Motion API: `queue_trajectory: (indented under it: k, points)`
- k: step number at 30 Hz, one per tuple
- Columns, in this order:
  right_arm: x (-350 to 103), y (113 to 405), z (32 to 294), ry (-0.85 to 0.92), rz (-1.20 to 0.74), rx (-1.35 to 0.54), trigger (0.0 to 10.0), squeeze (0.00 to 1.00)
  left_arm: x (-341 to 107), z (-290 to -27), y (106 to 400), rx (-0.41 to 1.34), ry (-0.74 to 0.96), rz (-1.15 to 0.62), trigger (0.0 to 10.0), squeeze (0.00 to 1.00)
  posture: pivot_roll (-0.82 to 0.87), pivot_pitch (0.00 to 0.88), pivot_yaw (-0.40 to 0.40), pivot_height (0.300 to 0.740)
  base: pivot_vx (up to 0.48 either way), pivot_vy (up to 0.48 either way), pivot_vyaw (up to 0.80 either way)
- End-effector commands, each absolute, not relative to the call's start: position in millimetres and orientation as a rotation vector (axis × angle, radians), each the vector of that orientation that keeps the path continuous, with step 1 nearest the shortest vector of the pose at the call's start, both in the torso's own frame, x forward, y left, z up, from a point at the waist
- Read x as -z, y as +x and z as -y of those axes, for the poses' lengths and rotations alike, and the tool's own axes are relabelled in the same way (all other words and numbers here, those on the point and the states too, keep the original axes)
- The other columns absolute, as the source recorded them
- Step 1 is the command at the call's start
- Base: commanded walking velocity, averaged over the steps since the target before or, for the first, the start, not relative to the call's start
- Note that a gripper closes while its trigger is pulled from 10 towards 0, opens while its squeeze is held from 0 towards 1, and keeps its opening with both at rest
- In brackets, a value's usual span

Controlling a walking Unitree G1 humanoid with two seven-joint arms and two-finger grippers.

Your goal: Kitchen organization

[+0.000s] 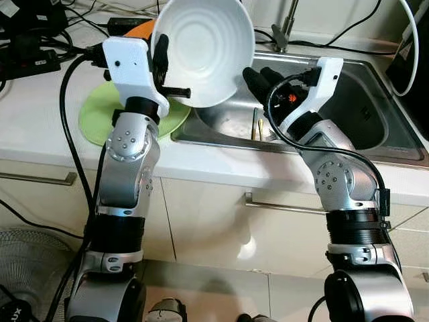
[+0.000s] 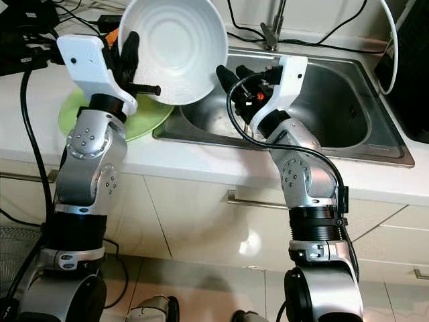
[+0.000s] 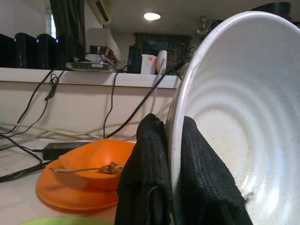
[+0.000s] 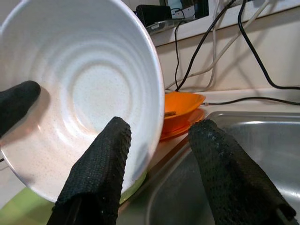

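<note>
My left gripper [image 1: 161, 57] is shut on the rim of a white bowl [image 1: 204, 47], one finger [image 3: 145, 178] outside and one inside. The bowl is held up on edge, its hollow facing me, above the sink's left edge and a green plate [image 1: 97, 117]. My right gripper [image 1: 261, 77] stands open over the sink [image 1: 362, 114], just right of the bowl's rim, with nothing between its fingers [image 4: 101, 168]. Behind the white bowl an orange bowl [image 3: 93, 161] with a spoon [image 3: 79, 168] in it rests on an orange plate [image 3: 70, 192].
The steel sink has a faucet [image 1: 288, 27] at its back and chopsticks [image 1: 255, 124] lying in its basin. Black cables and a power adapter [image 1: 124, 25] lie on the white counter at the back left. Cabinet handles [image 1: 40, 178] run below the counter edge.
</note>
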State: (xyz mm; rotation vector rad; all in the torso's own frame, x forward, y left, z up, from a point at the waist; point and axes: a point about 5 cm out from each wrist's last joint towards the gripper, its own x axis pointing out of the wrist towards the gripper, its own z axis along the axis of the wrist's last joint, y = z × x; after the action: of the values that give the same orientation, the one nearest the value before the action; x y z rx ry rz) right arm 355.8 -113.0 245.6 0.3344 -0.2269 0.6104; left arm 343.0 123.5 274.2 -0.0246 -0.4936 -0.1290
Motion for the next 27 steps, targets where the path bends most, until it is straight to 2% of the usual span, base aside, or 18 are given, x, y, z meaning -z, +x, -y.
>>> queue_trajectory:
  k: [1, 27]
  points:
    - [-248, 353, 114, 0.348, 0.234, -0.626, 10.0, 0.00, -278, -119, 340, 0.163, -0.029, 0.521, 10.0, 0.00, 0.13, 0.063, -0.010, 0.740, 0.000, 0.000, 0.00]
    - [-246, 353, 113, 0.388, 0.227, -0.630, 10.0, 0.00, -274, -109, 335, 0.324, -0.115, 0.523, 10.0, 0.00, 0.13, 0.081, -0.017, 0.740, 0.000, 0.000, 0.00]
